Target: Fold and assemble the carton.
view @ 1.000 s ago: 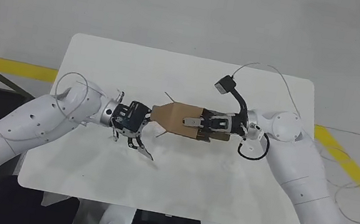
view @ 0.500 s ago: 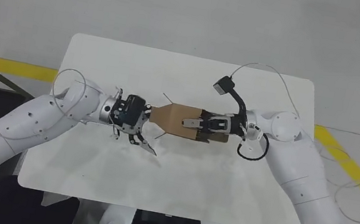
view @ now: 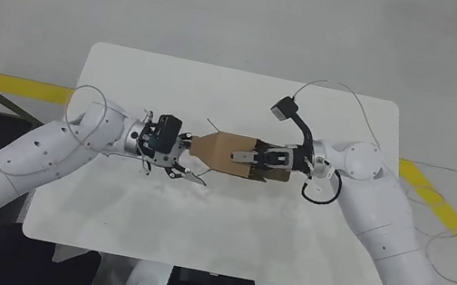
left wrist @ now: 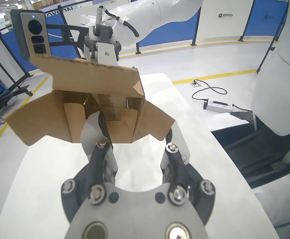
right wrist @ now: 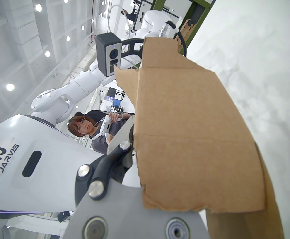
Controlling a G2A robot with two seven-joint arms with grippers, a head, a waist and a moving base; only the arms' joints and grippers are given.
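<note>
Cardboard carton (view: pixel 227 152) at mid-frame over a white bench (view: pixel 223 225).
Right claw (view: pixel 244 156) grips it; left claw (view: pixel 190 169) gapes open at its flaps.

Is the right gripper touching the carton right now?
Touching. The top view shows the right gripper with a finger lying flat on the carton; in the right wrist view the cardboard wall sits pressed against its finger.

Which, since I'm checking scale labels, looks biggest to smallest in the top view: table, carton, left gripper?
1. table, by far.
2. carton.
3. left gripper, only a little smaller than the carton; that pair is close.
</note>
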